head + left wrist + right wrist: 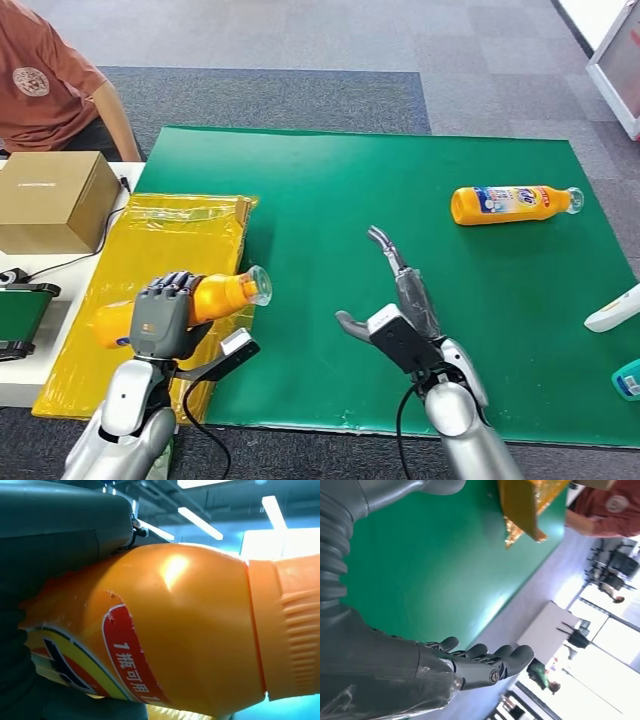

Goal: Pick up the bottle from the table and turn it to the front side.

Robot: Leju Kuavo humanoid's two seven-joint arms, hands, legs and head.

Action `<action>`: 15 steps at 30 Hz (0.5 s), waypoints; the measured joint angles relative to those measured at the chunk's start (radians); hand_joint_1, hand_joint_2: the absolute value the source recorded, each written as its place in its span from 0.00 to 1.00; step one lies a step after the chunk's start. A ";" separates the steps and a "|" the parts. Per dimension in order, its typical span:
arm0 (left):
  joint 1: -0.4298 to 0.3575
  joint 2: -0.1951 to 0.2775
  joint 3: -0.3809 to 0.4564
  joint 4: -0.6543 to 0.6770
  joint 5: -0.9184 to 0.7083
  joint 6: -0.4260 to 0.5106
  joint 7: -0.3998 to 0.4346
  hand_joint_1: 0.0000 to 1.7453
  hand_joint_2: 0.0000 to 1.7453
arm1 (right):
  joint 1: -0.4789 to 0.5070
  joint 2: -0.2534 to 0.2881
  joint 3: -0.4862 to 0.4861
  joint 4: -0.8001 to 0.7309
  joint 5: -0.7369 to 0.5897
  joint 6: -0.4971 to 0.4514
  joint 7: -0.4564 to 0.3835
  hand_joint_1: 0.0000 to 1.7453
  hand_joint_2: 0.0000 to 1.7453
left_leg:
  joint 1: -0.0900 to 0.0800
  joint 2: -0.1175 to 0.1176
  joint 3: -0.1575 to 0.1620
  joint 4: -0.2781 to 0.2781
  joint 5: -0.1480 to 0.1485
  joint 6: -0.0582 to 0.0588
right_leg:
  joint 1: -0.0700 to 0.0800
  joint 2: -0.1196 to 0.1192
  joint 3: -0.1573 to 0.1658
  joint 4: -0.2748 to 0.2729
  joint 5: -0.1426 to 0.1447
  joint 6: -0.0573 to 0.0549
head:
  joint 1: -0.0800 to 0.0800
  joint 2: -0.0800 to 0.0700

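Head view: left robot hand [162, 312] grips orange, clear-capped bottle [223, 292]; right robot hand [396, 300] spread, holding nothing.

On the orange bottle [181, 630] gripped in my left hand [162, 315], a red label patch reads "1" followed by Chinese characters. The far bottle's [513, 204] label is too small to read.

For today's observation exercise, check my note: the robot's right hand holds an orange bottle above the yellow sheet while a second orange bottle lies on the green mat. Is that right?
Not quite: the left hand holds the orange bottle, as the head view shows. The right hand is open and holds nothing. The second bottle does lie on the green mat.
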 joint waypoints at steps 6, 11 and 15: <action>-0.059 -0.003 0.033 0.221 -0.003 0.020 -0.020 0.61 1.00 | 0.000 -0.001 0.002 -0.095 -0.016 0.000 -0.018 0.00 1.00 | 0.000 0.000 0.000 0.000 0.000 0.000 | 0.000 0.000 0.000 0.000 0.000 0.000 | 0.000 0.000; -0.110 -0.008 0.054 0.329 -0.036 0.063 -0.020 0.00 1.00 | 0.001 -0.002 0.012 -0.140 -0.020 -0.003 -0.022 0.00 1.00 | 0.000 0.000 0.000 0.000 0.000 0.000 | 0.000 0.000 0.001 0.000 0.000 0.000 | 0.000 0.000; -0.108 -0.018 0.068 0.354 -0.044 0.090 -0.020 0.00 1.00 | 0.006 -0.006 0.018 -0.160 -0.021 -0.008 -0.023 0.00 1.00 | 0.000 0.000 0.000 0.000 0.000 0.000 | 0.000 0.000 0.000 0.000 0.000 0.000 | 0.000 0.000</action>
